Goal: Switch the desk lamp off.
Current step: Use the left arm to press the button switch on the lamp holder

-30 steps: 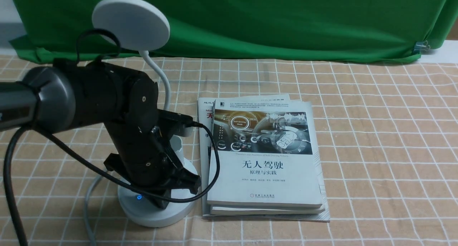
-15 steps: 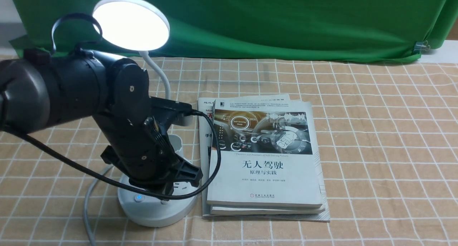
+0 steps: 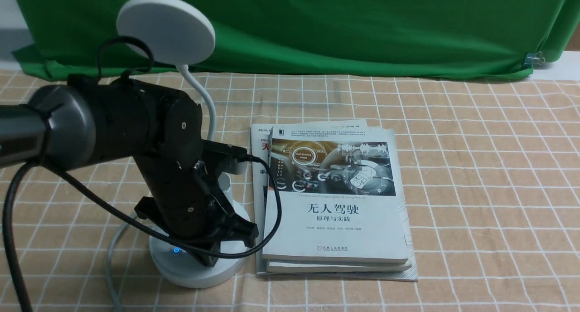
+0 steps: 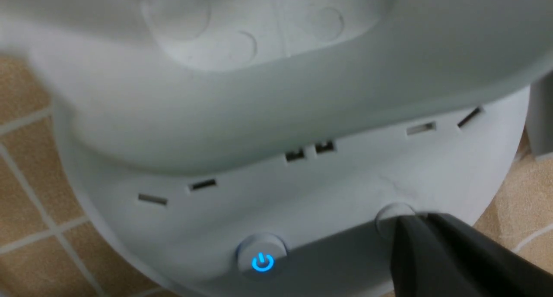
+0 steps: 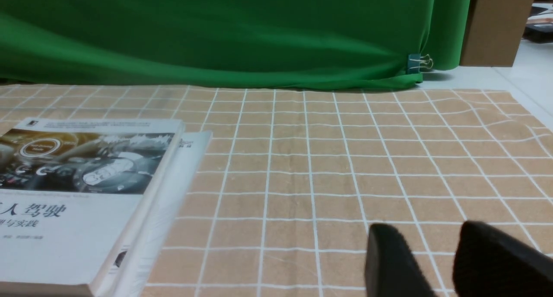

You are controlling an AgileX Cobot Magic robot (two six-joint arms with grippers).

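The white desk lamp stands at the front left; its round disc head point(image 3: 165, 28) is dark on a thin bent neck point(image 3: 206, 101). Its round base point(image 3: 195, 273) carries a power button glowing blue point(image 3: 176, 250). My left gripper point(image 3: 206, 257) is shut, tips down on the base. In the left wrist view the shut tips point(image 4: 410, 221) rest on the edge of a plain round button point(image 4: 389, 213), right of the blue power button point(image 4: 262, 261); sockets and the cup holder point(image 4: 276, 51) lie beyond. My right gripper point(image 5: 432, 249) is open and empty, well above the checked cloth.
A stack of books point(image 3: 335, 203) lies just right of the lamp base, also in the right wrist view point(image 5: 82, 193). A green cloth point(image 3: 317, 26) hangs along the back. The lamp's grey cable point(image 3: 111, 253) runs off the front left.
Half a second ago the lamp head was lit and my left gripper was raised slightly off the base. Now the head is dark and the gripper is back down on the base.
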